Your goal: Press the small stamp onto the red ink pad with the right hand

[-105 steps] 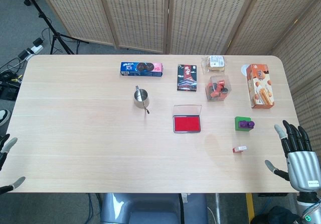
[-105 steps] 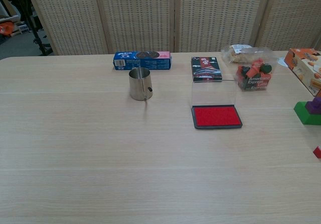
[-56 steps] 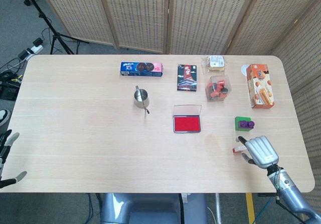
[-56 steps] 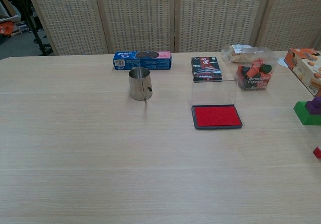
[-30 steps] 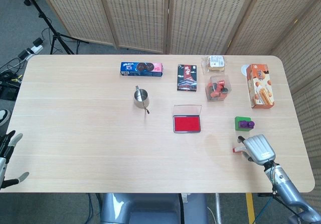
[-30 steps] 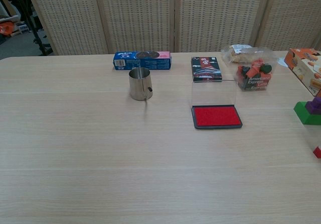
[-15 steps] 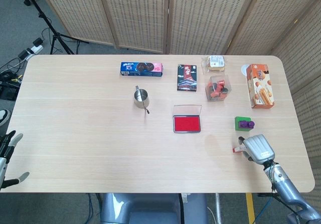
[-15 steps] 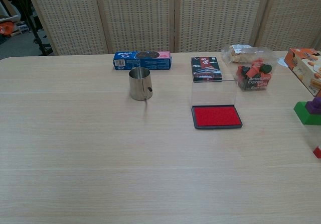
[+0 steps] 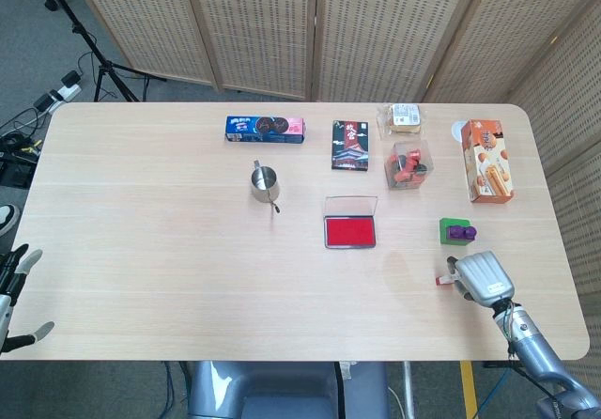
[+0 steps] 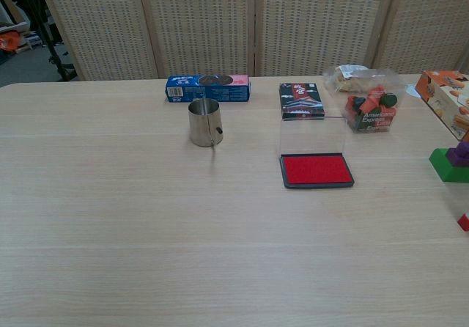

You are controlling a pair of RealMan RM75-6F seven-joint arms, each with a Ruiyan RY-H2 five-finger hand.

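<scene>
The small red stamp (image 9: pixel 439 279) lies on the table near the front right, only its right end covered by my right hand (image 9: pixel 481 278); in the chest view only its red corner (image 10: pixel 464 221) shows at the frame's edge. The right hand is seen from its back, with its fingers bent down over the stamp's right side, and the grip itself is hidden. The red ink pad (image 9: pixel 350 232) (image 10: pixel 316 171) lies open mid-table, left of and beyond the stamp, with its clear lid (image 10: pixel 311 136) raised. My left hand (image 9: pixel 14 297) hangs off the table's front left corner with its fingers apart, holding nothing.
A green block with a purple piece (image 9: pixel 456 231) (image 10: pixel 451 162) stands just beyond the stamp. A steel cup (image 9: pixel 264 183), a blue biscuit pack (image 9: pixel 265 129), a dark box (image 9: pixel 350 145), a clear tub of snacks (image 9: pixel 409 164) and an orange carton (image 9: pixel 488 161) line the far half.
My right hand came in from the right edge over the table and settled on the stamp; in the last second it has barely shifted. The stamp and ink pad have not moved.
</scene>
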